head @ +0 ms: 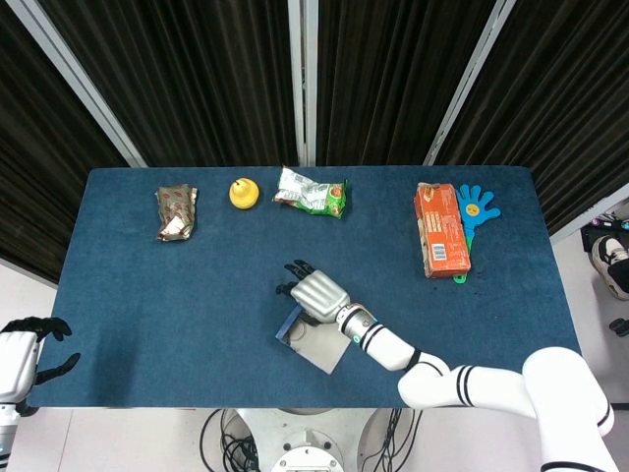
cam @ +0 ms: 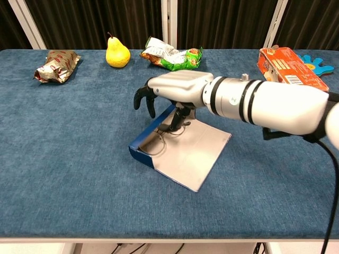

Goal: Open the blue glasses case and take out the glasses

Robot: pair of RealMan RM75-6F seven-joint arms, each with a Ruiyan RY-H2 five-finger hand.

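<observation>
The blue glasses case (cam: 142,148) lies open on the blue table (cam: 63,137), its pale lid (cam: 188,157) flat on the cloth; from the head view the case (head: 308,341) sits near the front middle. Thin wire glasses (cam: 161,139) lie in the blue tray, one end raised. My right hand (cam: 174,91) hovers over the case with its fingers curled down and its thumb (cam: 177,117) reaching in, near the glasses' raised end. The head view shows that hand (head: 315,292) covering the case's far end. My left hand (head: 22,356) hangs off the table's front left corner, fingers apart, holding nothing.
Along the far edge lie a foil snack pack (head: 177,211), a yellow pear (head: 244,193) and a green snack bag (head: 311,193). At the far right sit an orange box (head: 441,230) and a blue hand-shaped toy (head: 476,207).
</observation>
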